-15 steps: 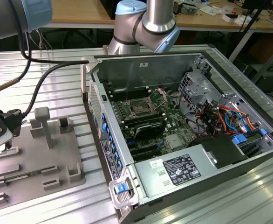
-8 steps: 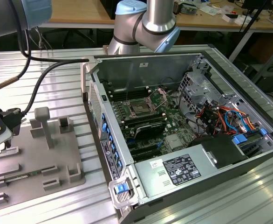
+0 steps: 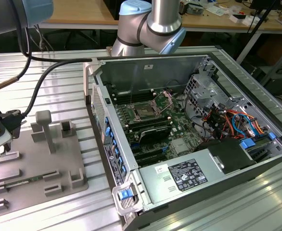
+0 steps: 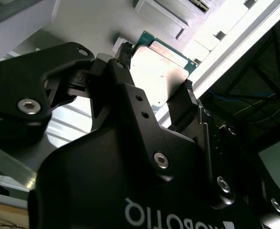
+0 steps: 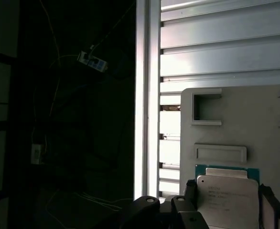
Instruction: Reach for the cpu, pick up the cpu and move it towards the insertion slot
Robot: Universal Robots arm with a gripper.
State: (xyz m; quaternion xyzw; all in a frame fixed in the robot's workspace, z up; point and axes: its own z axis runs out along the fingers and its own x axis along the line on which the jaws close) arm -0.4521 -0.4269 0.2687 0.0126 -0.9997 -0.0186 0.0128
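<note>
In both wrist views gripper (image 4: 155, 78) (image 5: 228, 191) clamps cpu (image 4: 161, 69) (image 5: 226, 200) by edges. Exterior view adds insertion slot (image 3: 145, 111), well apart, chassis wall (image 3: 107, 130) btwn.

In the second wrist view the black gripper (image 4: 156, 70) has its jaws set against two opposite edges of the cpu (image 4: 160, 78), whose pale silver top with a thin green rim shows between them. Behind the chip lies a grey plate (image 4: 82, 24) carrying a raised block (image 4: 161, 16). Just beside it runs the bright ribbed edge of the metal table (image 4: 235, 36), with dark space beyond.
</note>
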